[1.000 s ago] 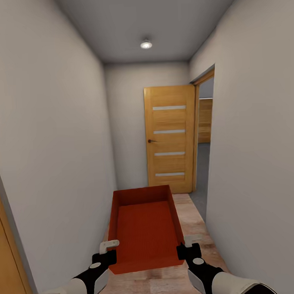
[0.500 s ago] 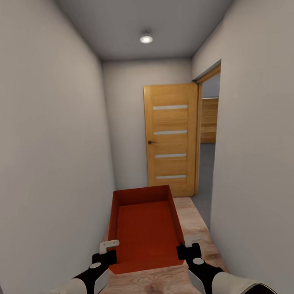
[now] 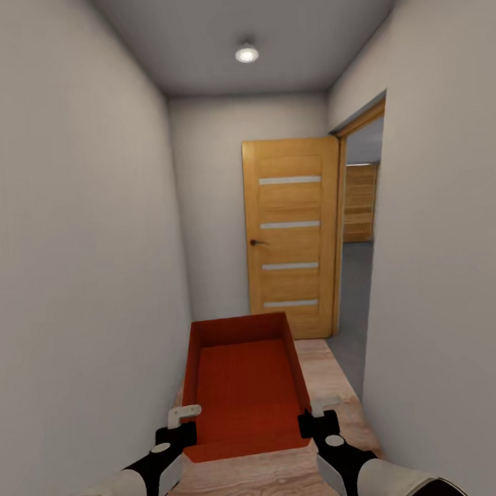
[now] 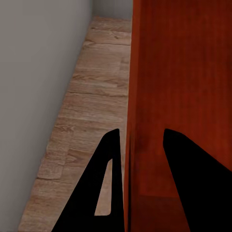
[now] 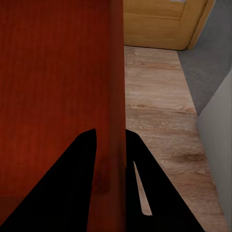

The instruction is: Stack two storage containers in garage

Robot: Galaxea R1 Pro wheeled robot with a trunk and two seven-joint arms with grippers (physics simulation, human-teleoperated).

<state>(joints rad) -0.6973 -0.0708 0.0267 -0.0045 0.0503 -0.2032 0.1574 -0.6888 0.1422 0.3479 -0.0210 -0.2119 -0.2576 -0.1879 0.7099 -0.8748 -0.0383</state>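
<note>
Head view shows two glossy arms in black and white reaching forward from the near edge, carrying one storage container (image 3: 244, 390) between them above the pale wood-plank hallway floor (image 3: 327, 378). The left gripper (image 3: 183, 424) is clamped on the near left wall of the bin; in the left wrist view its two flat black fingers (image 4: 104, 188) straddle the thin orange-red wall (image 4: 133, 96), one outside and one inside. The right gripper (image 3: 317, 417) has the near right wall in the same way, and the right wrist view shows its dark tapered fingers (image 5: 72, 188) pinching the smooth wall (image 5: 108, 96) from either side.

The container is a rectangular open-topped bin, orange-red, with plain smooth sides that slope slightly inward and a finely ribbed bottom. It is empty and sits level, its long axis pointing away from the robot.

Matte grey-white walls (image 3: 81, 249) close in left and right. Farther off, a honey-coloured wooden door (image 3: 292, 235) with four narrow frosted strips and a small dark handle stands swung open against the far wall. Just right of it a wood-framed doorway (image 3: 359, 220) opens onto a dark grey floor (image 3: 355, 286). A round recessed ceiling light (image 3: 246, 54) glows overhead.
</note>
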